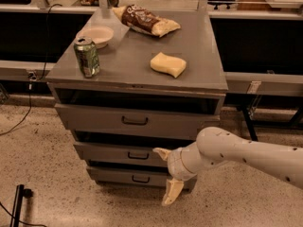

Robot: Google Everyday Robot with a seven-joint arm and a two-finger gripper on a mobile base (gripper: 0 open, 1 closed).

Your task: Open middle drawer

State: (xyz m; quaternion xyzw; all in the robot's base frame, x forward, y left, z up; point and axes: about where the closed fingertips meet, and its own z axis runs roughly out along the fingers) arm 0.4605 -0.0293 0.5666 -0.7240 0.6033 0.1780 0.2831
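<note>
My gripper, fingers spread wide, sits just right of the middle drawer handle. I risk hooking the bottom drawer instead.

One camera stands high before the cabinet, tilted down at its worktop and drawer fronts, fairly near; the tool sits lower centre of frame.

The pincer, apparently spread, hangs before the middle drawer.

text: none legible | pincer: in front of middle drawer, right part
</note>
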